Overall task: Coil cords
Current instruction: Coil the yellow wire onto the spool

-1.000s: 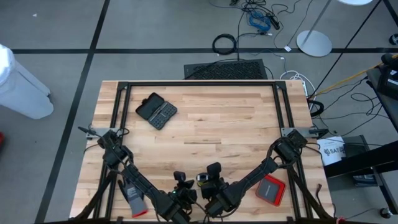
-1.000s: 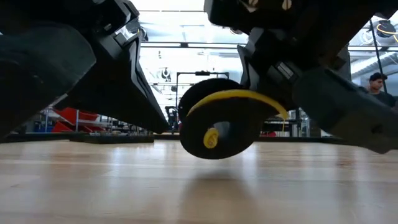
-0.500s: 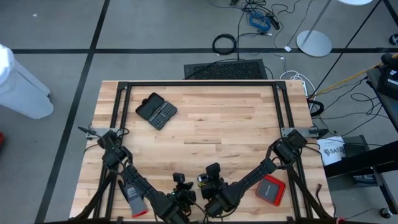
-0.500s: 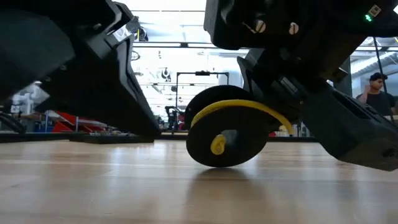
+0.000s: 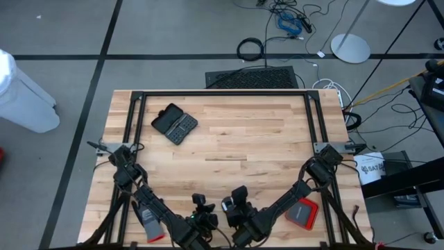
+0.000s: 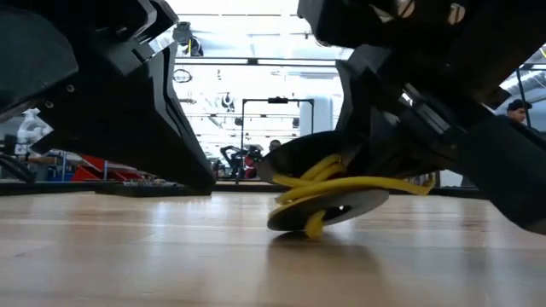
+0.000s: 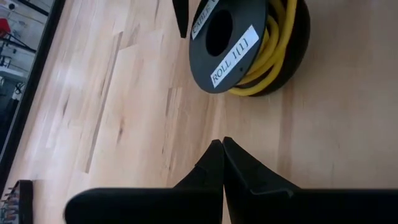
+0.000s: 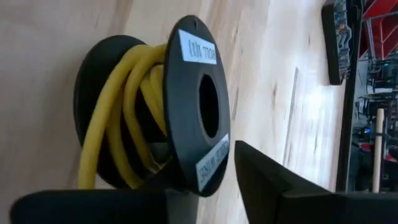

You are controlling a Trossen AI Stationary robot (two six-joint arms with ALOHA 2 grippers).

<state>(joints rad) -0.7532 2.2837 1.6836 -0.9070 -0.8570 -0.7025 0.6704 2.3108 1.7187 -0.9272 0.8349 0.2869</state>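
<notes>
A black spool [image 5: 227,203] wound with yellow cord [image 6: 358,183] is near the table's near edge, between my two grippers. It is tilted, with its lower flange's edge [image 6: 299,228] on the wood. My right gripper [image 8: 208,180] is opening on the spool and shows in the high view [image 5: 234,210] just to its right. My left gripper [image 7: 222,155] is shut and empty, a short way to the spool's left [image 5: 202,208], with its tips pointing at the spool [image 7: 249,43]. My right gripper is letting go of the spool's labelled flange [image 8: 208,162], at the rim. One finger [image 8: 177,199] is in the groove with the yellow cord and the other [image 8: 267,180] is on the flange's outer face. The spool is tilted, with its lower flange's edge on the table.
A black case [image 5: 174,123] lies at the far left of the table. A grey glove with a red cuff [image 5: 147,219] lies by the left arm, and a red box [image 5: 302,212] by the right arm. Bare wood fills the table's middle.
My right gripper has gone down and a little toward the table's near edge and has tipped the spool. The spool hung upright and clear of the table; now it slants nearly flat, with one flange's edge on the wood.
</notes>
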